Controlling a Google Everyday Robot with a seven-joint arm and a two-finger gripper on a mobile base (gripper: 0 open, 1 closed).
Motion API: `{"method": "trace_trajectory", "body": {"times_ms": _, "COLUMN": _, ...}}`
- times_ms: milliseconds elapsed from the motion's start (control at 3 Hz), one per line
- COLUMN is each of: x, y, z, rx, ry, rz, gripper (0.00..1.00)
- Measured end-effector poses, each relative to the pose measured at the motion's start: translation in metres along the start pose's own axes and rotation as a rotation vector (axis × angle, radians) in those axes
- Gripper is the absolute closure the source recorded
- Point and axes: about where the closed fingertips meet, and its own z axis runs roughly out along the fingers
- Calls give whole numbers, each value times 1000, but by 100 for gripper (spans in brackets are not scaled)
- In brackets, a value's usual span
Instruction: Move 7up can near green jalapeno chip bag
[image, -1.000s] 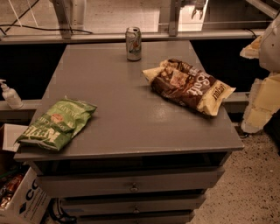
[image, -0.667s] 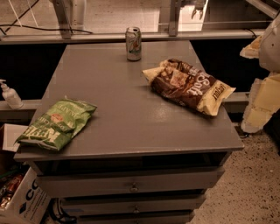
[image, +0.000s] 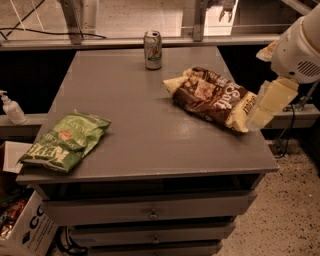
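7up can (image: 152, 49) stands at 12 o'clock on the table (image: 150, 125). The gripper (image: 227, 6) is up at 1 o'clock, open. Green jalapeno chip bag (image: 65, 142) lies far off at 8 o'clock. A bump could tip the can.

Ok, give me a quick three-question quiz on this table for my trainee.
1. True or false: the can stands upright at the table's far edge.
2. Is the can touching the green chip bag?
3. The gripper hangs off the table's right side in view. Which thing lies nearest it? A can; B brown snack bag; C green chip bag.
Key: 1 true; 2 no; 3 B.
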Motion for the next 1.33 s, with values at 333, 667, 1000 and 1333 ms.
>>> {"method": "trace_trajectory", "body": {"times_ms": 333, "x": -20, "y": -45, "z": 26, "rx": 50, "ry": -131, "rz": 58, "gripper": 0}}
{"method": "trace_trajectory", "body": {"times_ms": 667, "x": -50, "y": -87, "z": 42, "rx": 77, "ry": -248, "rz": 144, "gripper": 0}}
{"method": "trace_trajectory", "body": {"times_ms": 1000, "x": -85, "y": -108, "z": 61, "rx": 75, "ry": -338, "rz": 250, "gripper": 0}}
{"method": "trace_trajectory", "body": {"times_ms": 1333, "x": -85, "y": -108, "z": 61, "rx": 75, "ry": -338, "rz": 250, "gripper": 0}}
